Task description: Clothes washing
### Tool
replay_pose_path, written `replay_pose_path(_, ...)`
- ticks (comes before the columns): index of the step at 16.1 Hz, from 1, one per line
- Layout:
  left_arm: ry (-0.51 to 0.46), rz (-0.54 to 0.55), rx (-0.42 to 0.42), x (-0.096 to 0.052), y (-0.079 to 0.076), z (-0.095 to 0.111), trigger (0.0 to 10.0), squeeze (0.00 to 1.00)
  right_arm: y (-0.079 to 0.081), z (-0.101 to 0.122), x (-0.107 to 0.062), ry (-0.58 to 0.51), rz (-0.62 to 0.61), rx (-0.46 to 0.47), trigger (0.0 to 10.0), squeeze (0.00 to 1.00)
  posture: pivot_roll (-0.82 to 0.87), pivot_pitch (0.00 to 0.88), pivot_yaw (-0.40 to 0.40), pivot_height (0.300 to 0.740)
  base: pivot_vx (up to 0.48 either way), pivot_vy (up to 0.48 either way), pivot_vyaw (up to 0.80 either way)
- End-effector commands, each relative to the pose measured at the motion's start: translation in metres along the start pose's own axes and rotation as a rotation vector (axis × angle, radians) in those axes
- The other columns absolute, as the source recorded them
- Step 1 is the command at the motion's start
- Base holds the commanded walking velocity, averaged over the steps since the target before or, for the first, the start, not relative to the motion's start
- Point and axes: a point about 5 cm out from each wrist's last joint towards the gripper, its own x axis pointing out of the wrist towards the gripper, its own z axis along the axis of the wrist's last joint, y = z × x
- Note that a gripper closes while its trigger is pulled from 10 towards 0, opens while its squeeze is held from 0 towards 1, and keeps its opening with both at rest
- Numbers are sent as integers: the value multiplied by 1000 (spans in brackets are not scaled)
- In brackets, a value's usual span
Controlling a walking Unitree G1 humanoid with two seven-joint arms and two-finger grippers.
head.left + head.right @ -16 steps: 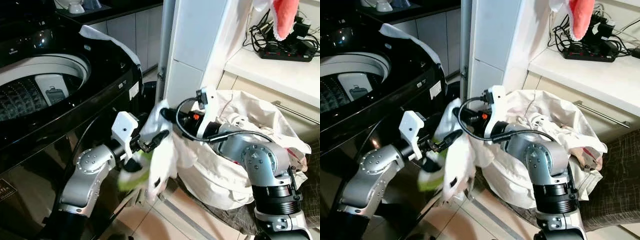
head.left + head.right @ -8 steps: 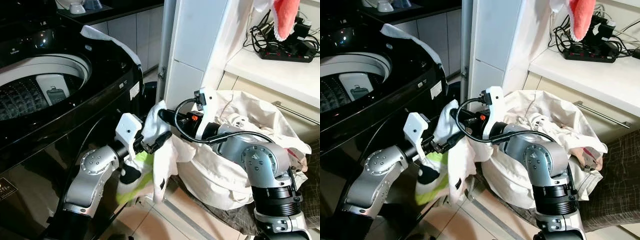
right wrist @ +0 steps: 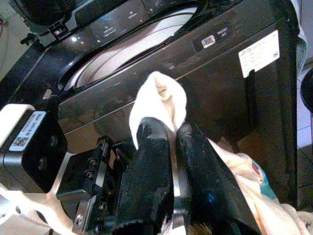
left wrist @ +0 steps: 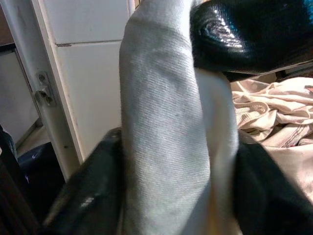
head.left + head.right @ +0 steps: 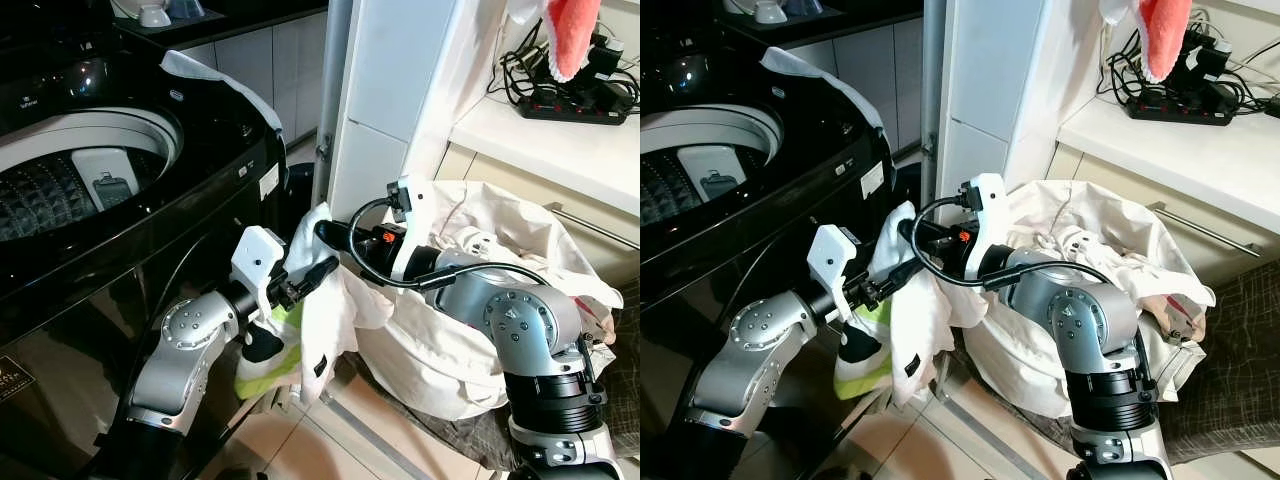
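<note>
The washing machine [image 5: 130,190] fills the upper left of the frame, lid up and drum [image 5: 70,175] exposed, with a pale cloth [image 5: 215,75] draped over its far rim. At lower centre the left gripper [image 5: 318,272] is open around the upper fold of a white garment [image 5: 325,320], which hangs slack toward the floor; a yellow-green item [image 5: 270,365] hangs beside it below the left wrist. Immediately right, the right gripper [image 5: 330,232] is pinched on the same white garment, the fingers [image 3: 146,142] together around a tuft of cloth. Both grippers sit just beside each other in front of the machine's dark front panel. At centre right stands the open laundry bag [image 5: 480,330], with more clothes inside. Judgement: the step in hand is getting the left gripper's hold on the garment. After that, one gripper should let go before the lift so the arms do not pull against each other, and the load should rise well above the rim so the trailing hem clears.
</note>
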Motion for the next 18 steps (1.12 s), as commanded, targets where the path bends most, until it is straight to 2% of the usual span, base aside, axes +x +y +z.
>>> replay_pose_path(1,-2,0,-4,1,1,1,0,0,3,6,-5,-26,13,-7,0,0,-8,0,-67,740,0,0,0)
replay_pose_path(18,12,-2,-17,-1,3,0,0,0,3,7,-6,-31,10,-9,0,0,-7,0,-66,740,0,0,0)
